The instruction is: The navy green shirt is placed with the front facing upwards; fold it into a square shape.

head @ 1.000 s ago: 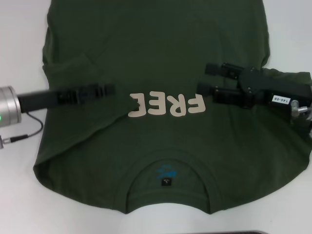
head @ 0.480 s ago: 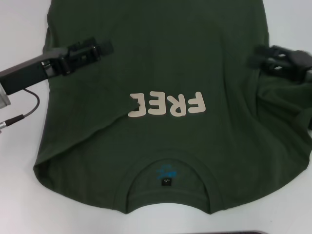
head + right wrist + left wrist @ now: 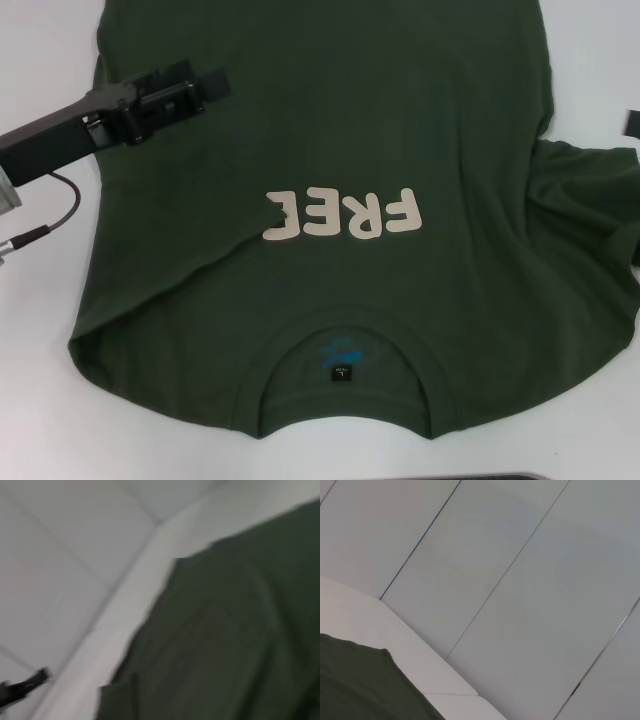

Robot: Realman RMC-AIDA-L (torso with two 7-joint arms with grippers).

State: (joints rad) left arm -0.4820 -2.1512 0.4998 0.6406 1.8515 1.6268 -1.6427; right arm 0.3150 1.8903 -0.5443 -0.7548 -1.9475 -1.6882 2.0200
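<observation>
White tabletop (image 3: 40, 400) carries the navy green shirt (image 3: 330, 150), spread front-up across most of the surface, collar at six o'clock with a small black neck tag (image 3: 340, 374) inside it. Cream letters "FREE" (image 3: 343, 215) read upside down at the centre. Its sleeve at three o'clock lies bunched and creased. At ten o'clock the left gripper (image 3: 205, 85) reaches in over the shirt's edge on a slanted dark arm; whether its fingers are parted cannot be told. Only a dark sliver of the right gripper (image 3: 632, 123) shows at three o'clock, its state unreadable.
</observation>
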